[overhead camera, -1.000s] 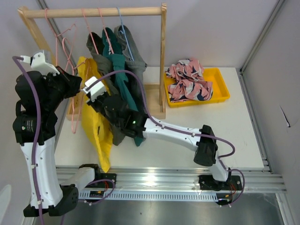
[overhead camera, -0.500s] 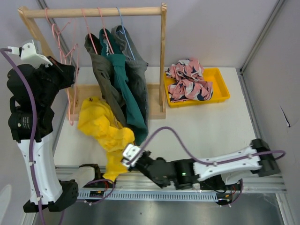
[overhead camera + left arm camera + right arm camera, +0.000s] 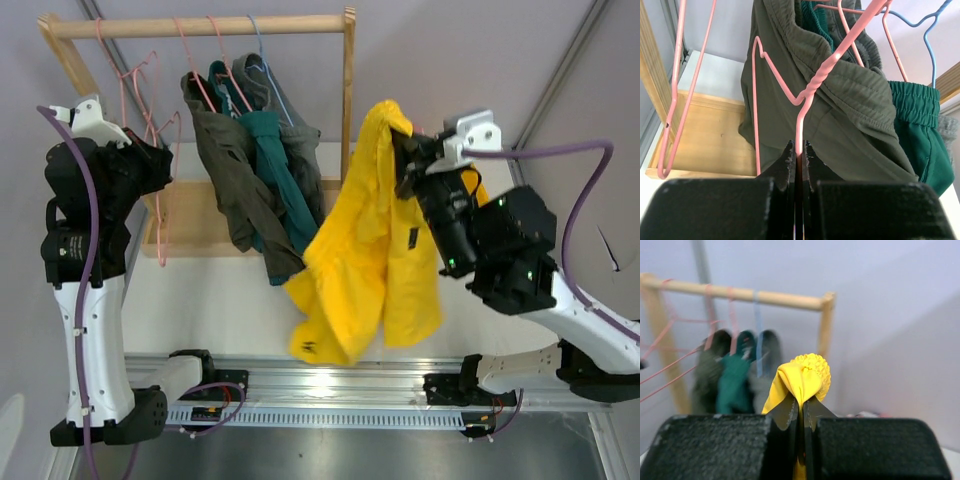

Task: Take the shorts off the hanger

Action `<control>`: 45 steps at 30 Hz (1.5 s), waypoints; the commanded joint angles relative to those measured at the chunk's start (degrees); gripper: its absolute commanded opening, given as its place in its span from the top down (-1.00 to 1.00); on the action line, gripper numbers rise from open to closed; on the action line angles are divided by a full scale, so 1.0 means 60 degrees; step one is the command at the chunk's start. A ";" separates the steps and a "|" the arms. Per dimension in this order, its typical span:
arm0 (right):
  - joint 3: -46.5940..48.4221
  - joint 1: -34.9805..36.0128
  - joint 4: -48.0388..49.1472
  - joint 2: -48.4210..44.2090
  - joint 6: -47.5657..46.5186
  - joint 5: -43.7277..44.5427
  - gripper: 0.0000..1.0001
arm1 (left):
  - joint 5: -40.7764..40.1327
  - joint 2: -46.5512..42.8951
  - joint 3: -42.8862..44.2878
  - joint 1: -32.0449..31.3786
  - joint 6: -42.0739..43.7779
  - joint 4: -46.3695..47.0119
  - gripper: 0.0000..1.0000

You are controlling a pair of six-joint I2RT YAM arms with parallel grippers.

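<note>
The yellow shorts [image 3: 370, 250] hang free in the air right of the rack, bunched at the top in my right gripper [image 3: 405, 150], which is shut on a fold of the cloth [image 3: 802, 377]. My left gripper [image 3: 160, 165] is raised at the rack's left side. Its jaws are shut on the wire of an empty pink hanger [image 3: 812, 90]. Olive shorts [image 3: 235, 170], teal shorts [image 3: 275, 170] and grey shorts [image 3: 270, 85] still hang on hangers from the wooden rail [image 3: 200, 25]. In the left wrist view the olive shorts [image 3: 840, 100] fill the middle, with the teal shorts [image 3: 920, 130] to their right.
The rack's wooden base [image 3: 190, 215] lies under the hanging clothes, and its right post [image 3: 348, 100] stands just left of the yellow shorts. The bare pink hanger [image 3: 125, 90] in my left gripper hangs at the rail's left end. A blue hanger [image 3: 932, 45] carries the grey shorts.
My right arm swung from low at the table's front up and to the right, carrying the yellow shorts with it. My left gripper kept its hold on the pink hanger and shifted slightly.
</note>
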 commanded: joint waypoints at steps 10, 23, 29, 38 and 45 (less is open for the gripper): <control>0.6868 -0.5474 -0.1903 0.3459 0.0218 -0.3639 1.00 | 0.0244 -0.0095 -0.0608 -0.0007 0.0150 0.1268 1.00; 0.5420 -0.9444 0.0814 0.4957 0.2531 -0.5602 1.00 | 0.0259 -0.0036 -0.0580 -0.0021 0.0194 0.1356 1.00; 0.1663 -1.0587 0.2961 0.5744 0.4669 -0.6816 1.00 | 0.0230 0.0023 -0.0520 -0.0021 0.0194 0.1312 1.00; -0.1565 -1.0458 0.4804 0.6334 0.5854 -0.7245 1.00 | -0.0049 0.0271 -0.0155 -0.0036 0.0252 0.1239 1.00; -0.4720 -1.0326 0.6520 0.6624 0.7232 -0.7302 1.00 | 0.0083 0.0594 0.0226 -0.0036 0.0194 0.1342 1.00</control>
